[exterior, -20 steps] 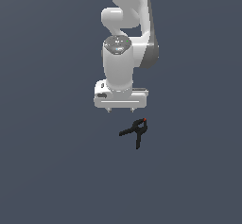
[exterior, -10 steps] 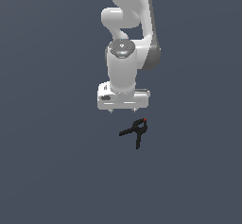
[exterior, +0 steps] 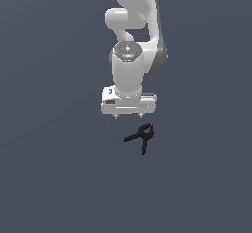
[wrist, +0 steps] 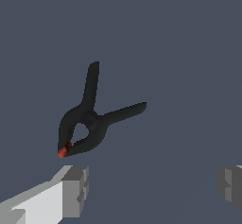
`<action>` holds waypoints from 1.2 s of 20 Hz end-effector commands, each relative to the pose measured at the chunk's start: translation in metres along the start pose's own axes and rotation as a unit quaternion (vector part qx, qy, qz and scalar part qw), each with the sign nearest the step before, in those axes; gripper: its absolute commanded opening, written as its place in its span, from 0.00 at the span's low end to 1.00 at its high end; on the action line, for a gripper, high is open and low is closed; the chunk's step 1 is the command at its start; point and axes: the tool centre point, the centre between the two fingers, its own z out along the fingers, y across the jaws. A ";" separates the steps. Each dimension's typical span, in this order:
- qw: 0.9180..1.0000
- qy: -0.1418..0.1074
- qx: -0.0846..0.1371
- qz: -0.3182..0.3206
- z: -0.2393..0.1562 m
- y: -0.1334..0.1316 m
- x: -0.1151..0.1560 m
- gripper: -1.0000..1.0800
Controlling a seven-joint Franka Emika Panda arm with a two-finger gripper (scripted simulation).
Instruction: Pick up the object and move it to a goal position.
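1. Presently, the gripper (exterior: 128,115) hangs above the dark floor (exterior: 54,178) with its fingers (wrist: 75,190) spread wide and released, nothing between them.
2. The spring clamp (exterior: 141,136) lies flat on the floor, apart from the fingers and not between them; in the wrist view it sits ahead of the fingertips, nearer one finger than the other.
3. Its red-orange tip (wrist: 63,150) points toward the nearer finger; the two handles (wrist: 118,112) splay away from the gripper.
4. Judged step: approach before the grasp, with the lift and carry not yet begun.
5. Recommendation: centre the gap over the clamp's pivot body, where it is thickest, then descend so the pads close across that body rather than on a splayed handle, which would likely twist out.
6. No goal marker is visible in either view.
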 end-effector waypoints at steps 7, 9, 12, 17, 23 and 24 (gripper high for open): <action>0.999 0.000 0.000 0.047 0.012 -0.010 0.004 0.96; 0.998 -0.001 0.000 0.063 0.016 -0.013 0.005 0.96; 0.996 -0.001 0.000 0.092 0.024 -0.019 0.007 0.96; 0.989 -0.001 -0.001 0.148 0.039 -0.030 0.011 0.96; 0.976 0.000 -0.003 0.216 0.057 -0.044 0.015 0.96; 0.974 0.000 -0.003 0.227 0.060 -0.047 0.016 0.96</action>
